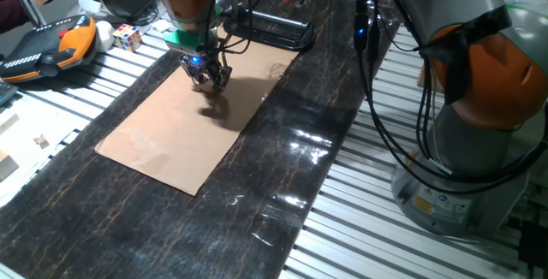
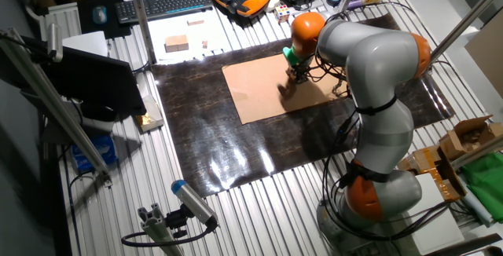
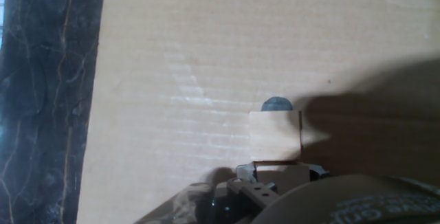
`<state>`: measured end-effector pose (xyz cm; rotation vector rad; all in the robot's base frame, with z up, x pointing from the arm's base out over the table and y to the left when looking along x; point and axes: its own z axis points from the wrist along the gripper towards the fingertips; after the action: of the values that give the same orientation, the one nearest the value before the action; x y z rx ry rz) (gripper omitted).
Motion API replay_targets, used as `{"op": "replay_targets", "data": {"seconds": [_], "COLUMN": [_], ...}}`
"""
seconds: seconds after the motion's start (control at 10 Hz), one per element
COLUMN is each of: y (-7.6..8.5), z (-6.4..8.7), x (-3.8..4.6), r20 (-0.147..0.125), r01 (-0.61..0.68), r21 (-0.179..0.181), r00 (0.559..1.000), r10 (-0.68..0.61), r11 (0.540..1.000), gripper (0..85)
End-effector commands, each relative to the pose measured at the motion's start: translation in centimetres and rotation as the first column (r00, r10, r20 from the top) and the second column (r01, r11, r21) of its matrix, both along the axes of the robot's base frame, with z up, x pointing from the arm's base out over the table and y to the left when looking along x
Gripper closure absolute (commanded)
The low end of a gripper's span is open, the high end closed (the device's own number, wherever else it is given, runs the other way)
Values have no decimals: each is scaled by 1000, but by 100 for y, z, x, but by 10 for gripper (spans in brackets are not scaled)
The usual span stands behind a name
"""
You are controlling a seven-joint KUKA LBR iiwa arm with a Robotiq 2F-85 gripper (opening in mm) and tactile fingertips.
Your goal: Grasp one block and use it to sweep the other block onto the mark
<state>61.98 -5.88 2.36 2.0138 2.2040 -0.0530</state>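
Observation:
In the hand view a tan wooden block (image 3: 275,136) lies on the cardboard. The mark (image 3: 277,104), a small dark dot, peeks out just beyond its far edge and is partly covered by it. Directly behind that block a second tan block (image 3: 280,172) sits between my fingers, touching or almost touching the first. My gripper (image 1: 208,80) is low over the far part of the cardboard sheet (image 1: 171,142), shut on this second block. In the other fixed view the gripper (image 2: 295,79) hides both blocks.
The cardboard lies on a dark mat (image 1: 282,168). A colourful puzzle cube (image 1: 128,37) and an orange teach pendant (image 1: 43,48) sit off the mat at the far left. Behind the gripper stands a black wire tray (image 1: 274,31). The robot base (image 1: 462,185) with its cables is at the right.

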Motion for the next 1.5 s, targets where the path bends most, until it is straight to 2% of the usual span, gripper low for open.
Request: {"op": "replay_targets", "data": {"seconds": [0.0, 1.0, 1.1, 1.2, 1.4], "y": [-2, -11, -11, -11, -11], "z": [2, -8, -8, -8, -8], "x": [-4, -7, -7, -7, -7], "r20": [-1, -8, -25, -26, -32], "r01": [0, -6, 6, 6, 11], "r21": [0, 2, -6, -9, 9], "r00": [1000, 1000, 1000, 1000, 999], "r10": [0, 6, -6, -6, -11], "r11": [1000, 1000, 1000, 1000, 1000], "gripper": [843, 843, 843, 843, 843]}}
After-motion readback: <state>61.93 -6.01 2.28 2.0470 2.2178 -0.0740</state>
